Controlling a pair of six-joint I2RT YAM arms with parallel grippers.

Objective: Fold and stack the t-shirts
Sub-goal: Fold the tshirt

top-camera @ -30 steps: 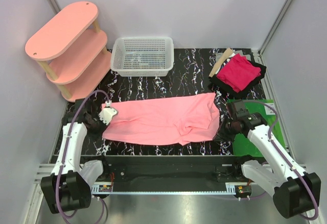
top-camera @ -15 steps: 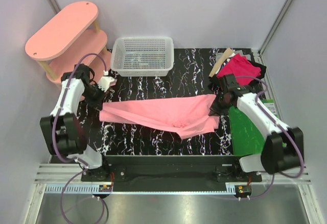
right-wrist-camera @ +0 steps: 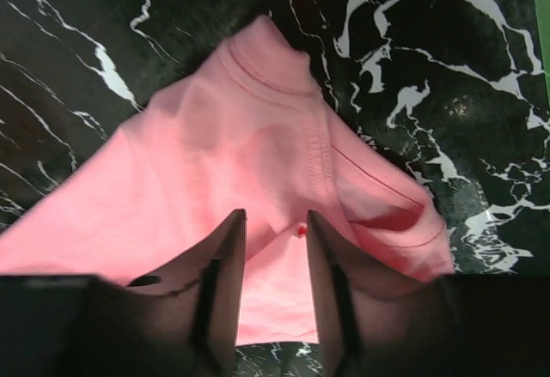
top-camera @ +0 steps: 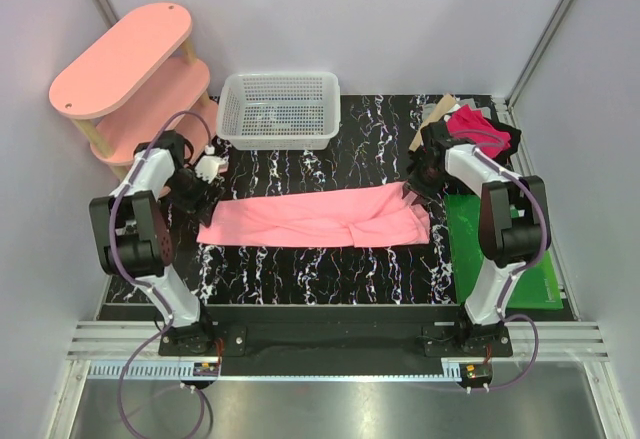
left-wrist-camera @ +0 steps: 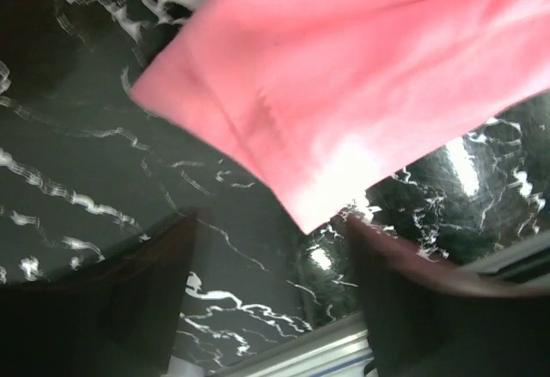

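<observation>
One t-shirt [top-camera: 315, 219] at centre, basket [top-camera: 278, 139] behind it, shelf unit [top-camera: 130, 89] back left, other t-shirt [top-camera: 468, 119] back right, mat [top-camera: 463, 244] before it.

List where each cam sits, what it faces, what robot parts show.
Top external: above and behind the bases, looks down on the table; both arms show.
Left wrist: on left arm, looks down at a pink t-shirt corner; left gripper at bottom.
Right wrist: on right arm, looks down at the shirt's other end; right gripper at bottom.
Shared: all see that shirt on the table.
</observation>
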